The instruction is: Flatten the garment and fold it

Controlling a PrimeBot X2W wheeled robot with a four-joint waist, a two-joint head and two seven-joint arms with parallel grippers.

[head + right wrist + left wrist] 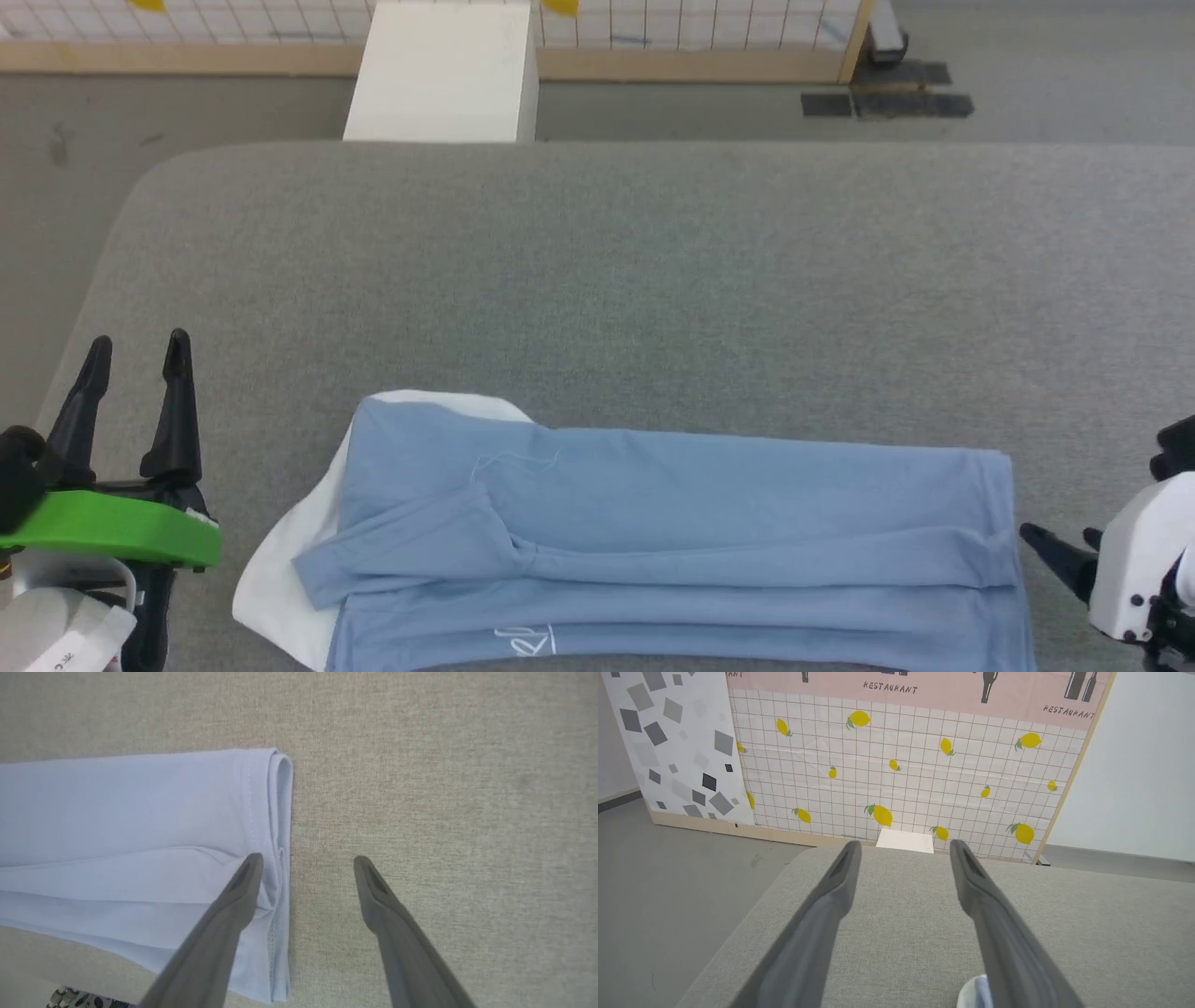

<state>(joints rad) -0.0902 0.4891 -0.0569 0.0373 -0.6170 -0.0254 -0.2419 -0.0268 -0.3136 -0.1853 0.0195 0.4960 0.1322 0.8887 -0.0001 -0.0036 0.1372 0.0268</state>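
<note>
The light blue garment [672,541] lies folded into a long band along the near edge of the grey table [597,280], with a white panel showing at its left end and small white script near the front. My left gripper [135,359] stands open to the left of it, holding nothing. In the left wrist view the left gripper [903,851] points across bare table, with a bit of the garment [978,991] at the bottom. My right gripper [1060,539] is at the garment's right end. In the right wrist view the right gripper [306,865] is open above the garment's [140,835] hemmed end, one finger over cloth and one over table.
A white box [446,70] stands beyond the table's far edge. Behind it runs a lemon-patterned grid wall [901,770] with a wooden base. Grey floor [56,187] lies to the table's left. Dark mats [887,98] lie on the floor at the far right.
</note>
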